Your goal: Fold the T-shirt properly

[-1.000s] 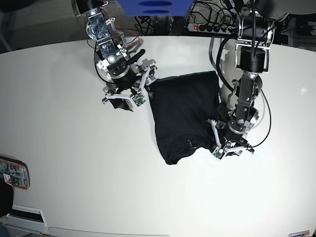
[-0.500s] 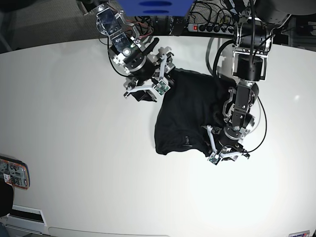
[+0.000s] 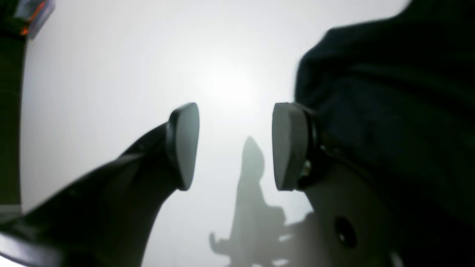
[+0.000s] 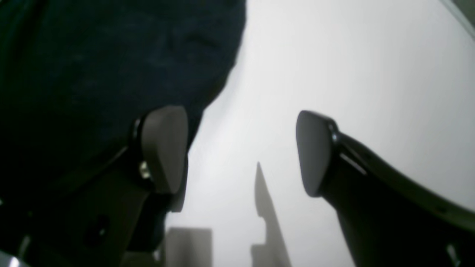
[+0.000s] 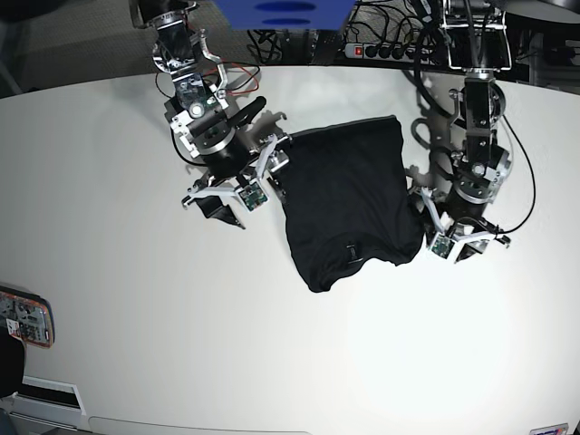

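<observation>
Black T-shirt lying bunched on the white counter between my two tools, my left tool part open and empty just beside its edge, my right tool wide and empty likewise

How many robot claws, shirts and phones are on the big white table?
Robot claws: 2, the left gripper and the right gripper
Shirts: 1, the black T-shirt
Phones: 0
Total: 3
</observation>
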`<state>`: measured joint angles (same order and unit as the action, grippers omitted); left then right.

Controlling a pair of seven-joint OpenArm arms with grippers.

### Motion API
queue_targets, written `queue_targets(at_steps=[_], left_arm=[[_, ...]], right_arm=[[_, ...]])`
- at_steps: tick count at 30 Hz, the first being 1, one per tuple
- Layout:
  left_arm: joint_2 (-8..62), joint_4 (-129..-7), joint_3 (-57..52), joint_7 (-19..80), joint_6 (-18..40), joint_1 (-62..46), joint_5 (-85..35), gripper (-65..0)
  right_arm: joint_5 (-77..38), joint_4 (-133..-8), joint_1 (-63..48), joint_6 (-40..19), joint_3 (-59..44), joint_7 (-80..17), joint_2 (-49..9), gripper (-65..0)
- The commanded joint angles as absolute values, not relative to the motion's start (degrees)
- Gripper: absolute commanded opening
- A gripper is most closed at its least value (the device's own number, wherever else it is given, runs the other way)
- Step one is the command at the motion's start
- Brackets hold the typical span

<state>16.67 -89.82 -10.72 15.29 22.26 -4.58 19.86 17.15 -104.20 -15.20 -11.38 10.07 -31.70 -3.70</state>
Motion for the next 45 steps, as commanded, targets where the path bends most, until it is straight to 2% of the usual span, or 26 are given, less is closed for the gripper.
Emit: queue_targets(at_steps=[1,6,9,12,16,22,28,33,40,45], left_arm=[[17.63,-90.77,-10.77,13.85,21.93,-3.65,19.56,-35.0],[17.8,-94.64,-11.91,13.76,21.93,-5.93,19.47,-35.0],[17.71,-100.97,-14.02,13.67,21.93,-10.95,18.33,-35.0],[17.8,-109.14,-15.34,13.58,21.93,-16.13,12.62,-35.0],[17.8,-117.93,-20.53,12.26,21.93,-25.19,2.77,-35.0],[17.63,-117.05,-23.78,-11.74,21.93,-38.81,-0.57,-35.0],[14.37,-106.86,-25.63,-40.57,21.93,-41.45,-0.13,-34.4],[10.68,-95.69,-29.93,-61.76,21.93,-41.45,6.9,-34.8],[8.75,-94.37,-31.69,-61.49,21.93,-45.58,10.33,-34.8],[8.92,-94.46,-31.69,-61.49,21.93,-47.25,10.33,-34.8]], right_arm=[[17.1,-105.98,-14.73,-11.21,10.15,-30.29,-3.47,-21.1],[17.19,-107.56,-14.9,-11.21,9.89,-29.93,-3.56,-21.1],[17.19,-109.32,-16.92,-11.21,9.8,-29.49,-6.2,-21.1],[17.19,-109.32,-17.36,-11.21,8.31,-22.64,-9.54,-21.1],[17.1,-108.62,-19.65,-11.21,2.59,-8.75,-11.03,-21.1],[17.1,-107.65,-26.59,-11.21,-7.34,10.42,-11.12,-21.1],[17.1,-101.67,-28.62,-11.12,-13.85,28.18,-11.12,-21.1],[17.1,-95.6,-30.2,-11.12,-19.38,46.37,-10.68,-21.1],[17.1,-87.52,-34.51,-11.03,-28.62,65.01,-10.68,-21.1],[17.1,-84.62,-37.85,-11.03,-30.46,66.15,-10.77,-21.1]])
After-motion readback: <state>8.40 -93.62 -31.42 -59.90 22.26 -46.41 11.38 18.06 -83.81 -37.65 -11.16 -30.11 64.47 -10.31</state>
